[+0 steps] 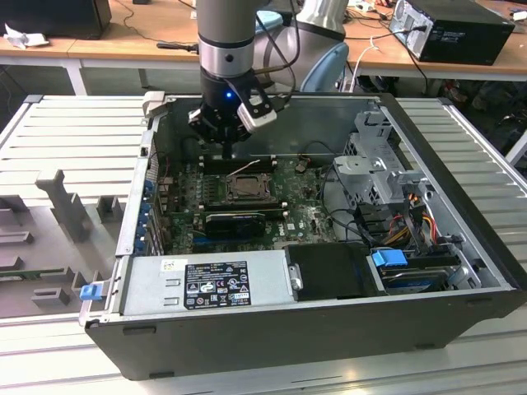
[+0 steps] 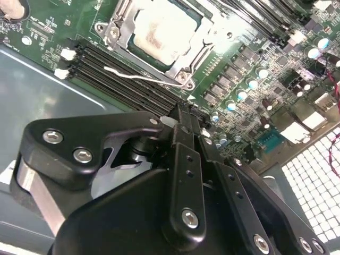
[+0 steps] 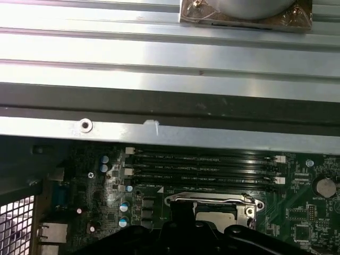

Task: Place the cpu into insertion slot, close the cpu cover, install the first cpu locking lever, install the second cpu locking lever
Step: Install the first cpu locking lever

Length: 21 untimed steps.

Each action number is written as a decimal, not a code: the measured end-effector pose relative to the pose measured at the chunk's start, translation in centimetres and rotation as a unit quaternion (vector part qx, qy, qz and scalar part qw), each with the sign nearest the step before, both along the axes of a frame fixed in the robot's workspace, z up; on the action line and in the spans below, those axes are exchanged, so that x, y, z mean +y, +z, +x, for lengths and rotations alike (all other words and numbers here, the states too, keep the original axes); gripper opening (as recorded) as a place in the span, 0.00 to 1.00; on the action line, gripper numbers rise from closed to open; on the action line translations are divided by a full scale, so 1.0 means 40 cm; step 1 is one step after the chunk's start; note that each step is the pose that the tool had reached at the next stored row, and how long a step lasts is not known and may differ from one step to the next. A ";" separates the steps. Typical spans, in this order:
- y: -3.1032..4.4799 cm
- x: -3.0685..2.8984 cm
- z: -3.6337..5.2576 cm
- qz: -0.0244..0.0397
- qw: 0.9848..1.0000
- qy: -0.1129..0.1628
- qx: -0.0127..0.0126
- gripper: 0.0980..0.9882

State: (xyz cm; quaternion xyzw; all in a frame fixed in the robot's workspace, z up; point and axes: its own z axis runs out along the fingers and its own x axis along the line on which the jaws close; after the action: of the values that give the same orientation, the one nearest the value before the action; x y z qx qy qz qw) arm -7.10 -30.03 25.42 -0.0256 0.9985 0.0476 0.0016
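An open black metal computer case [image 1: 329, 329] is lying on the ribbed grey desk [image 1: 49, 140]. Over its green circuit board [image 1: 305, 218] the black hand [image 2: 186, 114] is hovering, fingers together and empty, near the square black insertion slot [image 1: 224, 194]. There the thin silvery cpu cover [image 2: 125, 40] is lying closed around the flat silver-tan cpu [image 2: 162, 29].

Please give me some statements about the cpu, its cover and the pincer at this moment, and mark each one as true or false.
1. The cpu lies in the insertion slot. True.
2. The cpu cover stands open. False: it lies shut over the cpu.
3. The pincer holds the cpu. False: it carries nothing and hangs near the memory slots.
4. A thin wire lever lies between the cpu cover and the memory slots. True.
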 end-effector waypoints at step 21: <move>-0.045 -0.005 0.068 0.040 0.999 -0.001 0.000 0.01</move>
State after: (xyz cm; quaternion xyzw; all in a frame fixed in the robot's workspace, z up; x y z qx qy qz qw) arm -4.36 -30.23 23.63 -0.0242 0.9959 0.0873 0.0026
